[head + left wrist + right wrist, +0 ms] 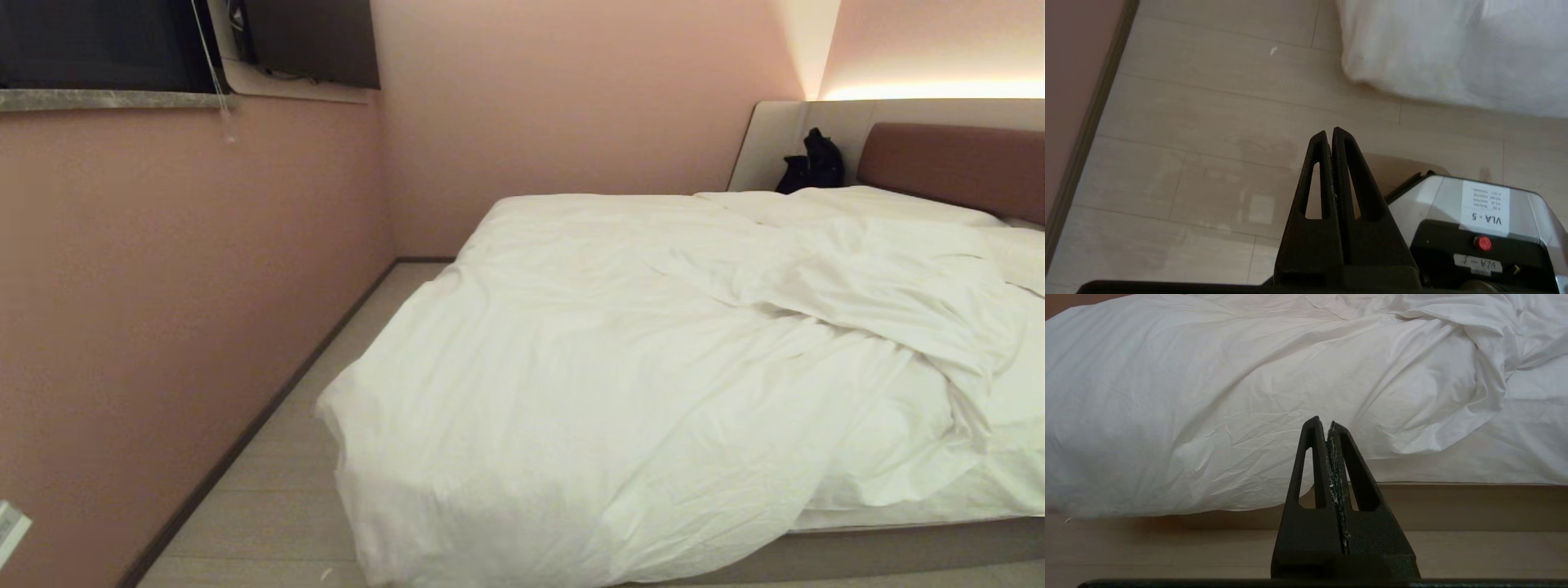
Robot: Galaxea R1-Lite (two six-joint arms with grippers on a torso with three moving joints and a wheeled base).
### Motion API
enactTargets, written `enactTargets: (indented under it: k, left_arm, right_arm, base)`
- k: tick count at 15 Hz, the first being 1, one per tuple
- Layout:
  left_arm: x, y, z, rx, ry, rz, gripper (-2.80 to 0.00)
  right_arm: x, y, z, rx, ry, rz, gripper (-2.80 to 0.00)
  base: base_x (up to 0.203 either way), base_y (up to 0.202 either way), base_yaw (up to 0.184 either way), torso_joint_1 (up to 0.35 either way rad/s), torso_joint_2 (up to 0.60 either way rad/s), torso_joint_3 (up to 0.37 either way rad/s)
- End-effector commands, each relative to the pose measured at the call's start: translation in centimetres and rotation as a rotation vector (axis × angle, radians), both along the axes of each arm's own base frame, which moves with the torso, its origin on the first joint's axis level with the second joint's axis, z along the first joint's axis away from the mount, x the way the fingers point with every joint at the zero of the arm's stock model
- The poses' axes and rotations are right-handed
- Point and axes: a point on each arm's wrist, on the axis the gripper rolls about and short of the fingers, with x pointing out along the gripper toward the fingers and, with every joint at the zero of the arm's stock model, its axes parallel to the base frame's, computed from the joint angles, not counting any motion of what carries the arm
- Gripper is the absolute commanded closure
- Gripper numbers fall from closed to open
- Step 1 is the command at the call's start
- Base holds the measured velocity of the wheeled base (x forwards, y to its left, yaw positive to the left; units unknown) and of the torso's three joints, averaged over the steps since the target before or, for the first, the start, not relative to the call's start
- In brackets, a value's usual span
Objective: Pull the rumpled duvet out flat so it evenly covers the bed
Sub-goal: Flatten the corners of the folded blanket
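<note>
Duvet (620,367): you'll find it rumpled across the bed (898,551), bunched toward the right, its near-left corner draping to the floor (269,506). Left gripper (1329,132): fingers pressed together, empty, above floor. Right gripper (1323,421): pressed together, empty, facing the bed's near side.

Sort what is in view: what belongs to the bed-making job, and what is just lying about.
Job:
duvet, rumpled, hanging over the near corner
bed
left gripper, shut, above the floor
right gripper, shut, facing the duvet

Lying about:
black bag by the headboard
blind cord
</note>
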Motion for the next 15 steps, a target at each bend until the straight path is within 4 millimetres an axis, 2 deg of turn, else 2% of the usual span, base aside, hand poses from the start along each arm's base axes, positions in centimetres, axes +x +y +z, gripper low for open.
enactTargets:
  k: [1,6,8,10,12,15]
  left_arm:
    - [0.1,0.0,0.7,0.009,-0.033,-0.005,0.00]
    - [2.8,0.9,3.0,-0.053,-0.076,-0.011,0.00]
    - [4.5,1.4,5.7,-0.138,-0.165,-0.056,0.00]
    - [5.2,1.4,8.7,-0.191,-0.273,-0.074,0.00]
    - [4.4,1.0,11.5,-0.193,-0.392,-0.076,0.00]
    - [2.2,0.2,14.1,-0.136,-0.518,-0.072,0.00]
  right_arm:
    - [0.0,0.0,0.0,0.000,-0.002,0.001,0.00]
    - [0.0,0.0,0.0,0.000,-0.002,0.001,0.00]
    - [0.0,0.0,0.0,0.000,0.000,0.001,0.00]
    - [0.0,0.0,0.0,0.000,0.000,0.000,0.00]
    - [0.0,0.0,0.0,0.000,0.000,0.001,0.00]
    - [0.0,0.0,0.0,0.000,0.000,0.001,0.00]
  base:
    - [0.000,0.000,0.000,0.000,0.00,0.000]
    - [0.000,0.000,0.000,0.000,0.00,0.000]
    - [0.000,0.000,0.000,0.000,0.00,0.000]
    - [0.000,0.000,0.000,0.000,0.00,0.000]
    - [0.000,0.000,0.000,0.000,0.00,0.000]
    - [0.000,0.000,0.000,0.000,0.00,0.000]
